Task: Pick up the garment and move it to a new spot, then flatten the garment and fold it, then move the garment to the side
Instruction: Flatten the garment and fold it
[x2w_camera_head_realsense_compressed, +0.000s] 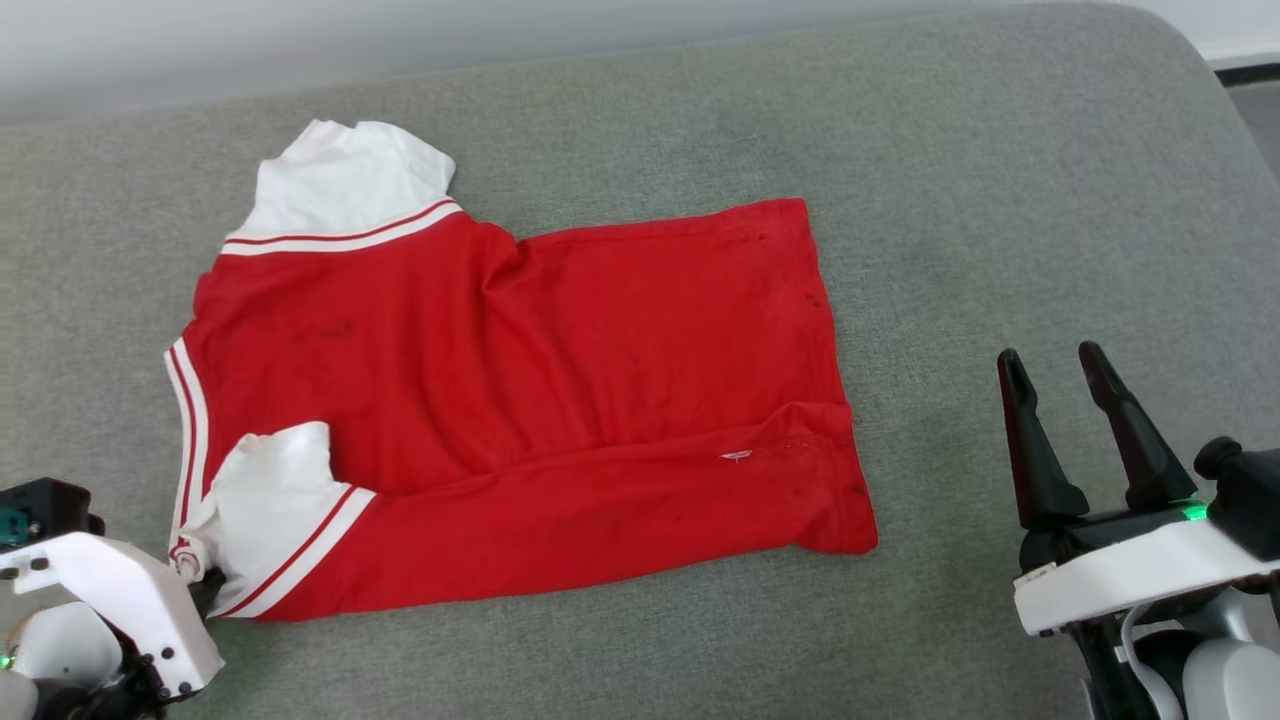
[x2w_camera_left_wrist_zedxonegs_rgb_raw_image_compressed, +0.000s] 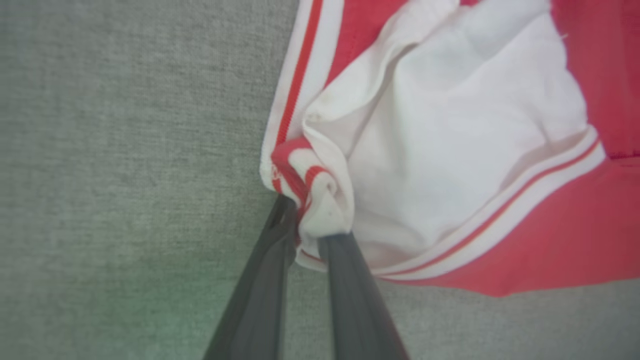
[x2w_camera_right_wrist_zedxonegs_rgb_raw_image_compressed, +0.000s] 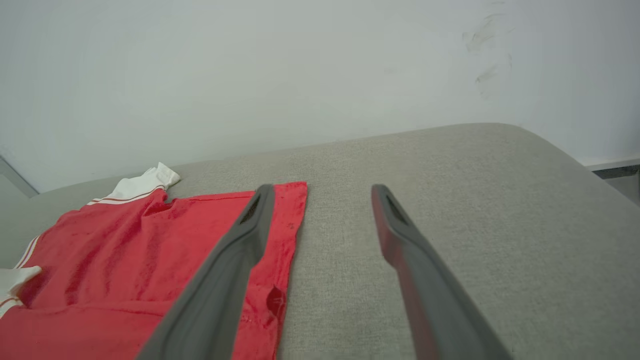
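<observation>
The garment (x2w_camera_head_realsense_compressed: 560, 390), a red T-shirt with white sleeves and stripe trim, lies spread on the grey cushion, collar to the left and hem to the right; its near long side is folded over. My left gripper (x2w_camera_left_wrist_zedxonegs_rgb_raw_image_compressed: 312, 225) is shut on a bunch of white, striped sleeve fabric (x2w_camera_left_wrist_zedxonegs_rgb_raw_image_compressed: 320, 200) at the garment's near left corner (x2w_camera_head_realsense_compressed: 195, 570). My right gripper (x2w_camera_head_realsense_compressed: 1050, 365) hovers open to the right of the hem (x2w_camera_right_wrist_zedxonegs_rgb_raw_image_compressed: 292, 235), nothing between its fingers.
The grey upholstered surface (x2w_camera_head_realsense_compressed: 1000, 200) runs back to a pale wall (x2w_camera_right_wrist_zedxonegs_rgb_raw_image_compressed: 300, 75). Its rounded right edge (x2w_camera_head_realsense_compressed: 1215, 70) drops toward the floor. Bare cushion lies right of the garment and along the front.
</observation>
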